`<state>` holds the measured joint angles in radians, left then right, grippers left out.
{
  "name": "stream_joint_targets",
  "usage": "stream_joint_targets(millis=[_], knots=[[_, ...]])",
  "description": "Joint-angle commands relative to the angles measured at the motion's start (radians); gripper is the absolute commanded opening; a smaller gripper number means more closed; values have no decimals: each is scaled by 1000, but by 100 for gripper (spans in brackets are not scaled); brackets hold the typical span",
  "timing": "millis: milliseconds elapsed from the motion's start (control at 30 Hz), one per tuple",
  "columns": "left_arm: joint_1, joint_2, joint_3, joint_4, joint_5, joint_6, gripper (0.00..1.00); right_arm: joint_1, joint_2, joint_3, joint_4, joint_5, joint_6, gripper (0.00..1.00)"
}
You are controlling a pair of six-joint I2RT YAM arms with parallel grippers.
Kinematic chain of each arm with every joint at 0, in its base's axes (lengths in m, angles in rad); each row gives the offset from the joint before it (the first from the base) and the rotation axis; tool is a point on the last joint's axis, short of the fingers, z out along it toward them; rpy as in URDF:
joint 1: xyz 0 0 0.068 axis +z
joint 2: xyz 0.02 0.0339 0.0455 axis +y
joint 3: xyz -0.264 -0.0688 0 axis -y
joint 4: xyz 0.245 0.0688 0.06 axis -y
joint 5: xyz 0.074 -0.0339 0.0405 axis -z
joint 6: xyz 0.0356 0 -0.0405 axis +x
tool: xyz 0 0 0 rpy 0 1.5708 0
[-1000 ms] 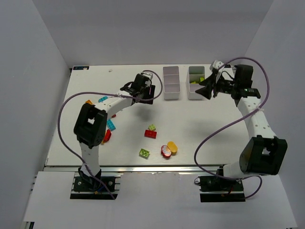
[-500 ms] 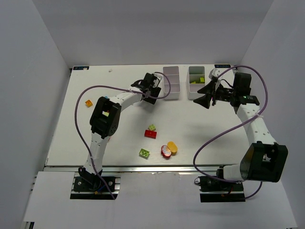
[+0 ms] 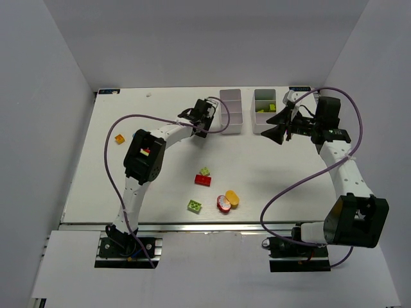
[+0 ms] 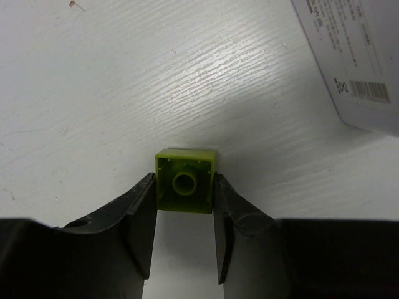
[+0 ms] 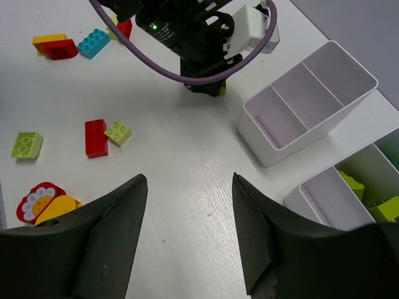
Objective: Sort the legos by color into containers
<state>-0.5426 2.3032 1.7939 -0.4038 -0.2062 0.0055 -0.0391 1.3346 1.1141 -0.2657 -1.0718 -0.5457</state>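
Observation:
A lime lego [image 4: 186, 163] is pinched between the fingers of my left gripper [image 4: 184, 187], its hollow underside facing the camera, over the table beside the left container [image 4: 355, 68]. From above, the left gripper [image 3: 204, 122] sits just left of that white container [image 3: 231, 122], whose compartments look bare. The right container [image 3: 264, 123] holds lime legos [image 3: 264, 107]. My right gripper [image 3: 276, 127] hovers open in front of it, nothing between its fingers [image 5: 249, 205]. Loose legos lie mid-table: red [image 3: 203, 180], lime [image 3: 205, 171], lime [image 3: 194, 205].
A red flower piece with an orange one [image 3: 227, 201] lies near the front. An orange brick [image 3: 119, 138] sits far left. The right wrist view shows a cyan brick [image 5: 94, 42] and a red-and-yellow pair [image 5: 55, 45] beyond the left arm. Purple cables loop over both arms.
The left arm has reached right toward the left container, and its gripper has shut on the lime lego. The right gripper has shifted slightly and stays open.

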Motion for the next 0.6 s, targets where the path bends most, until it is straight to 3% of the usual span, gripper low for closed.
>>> stream_joint_targets(millis=[0,67,167,200,333,400,567], knots=[[13,-56,-48,36,19,-39,27,-4,-35,-7,16,9,30,61],[24,-85,-102,48,37,-65,20,-2,-34,-11,23,48,108,55],[39,-187,-187,83,114,-108,17,10,-29,-28,29,108,229,52],[40,-267,-277,104,154,-116,17,19,-26,-33,20,122,249,52],[40,-500,-532,308,310,-179,17,128,-14,-49,-41,214,372,54],[40,-585,-667,406,393,-223,17,175,1,-53,-41,303,519,54],[7,-800,-878,623,614,-335,18,320,34,-53,0,397,751,56]])
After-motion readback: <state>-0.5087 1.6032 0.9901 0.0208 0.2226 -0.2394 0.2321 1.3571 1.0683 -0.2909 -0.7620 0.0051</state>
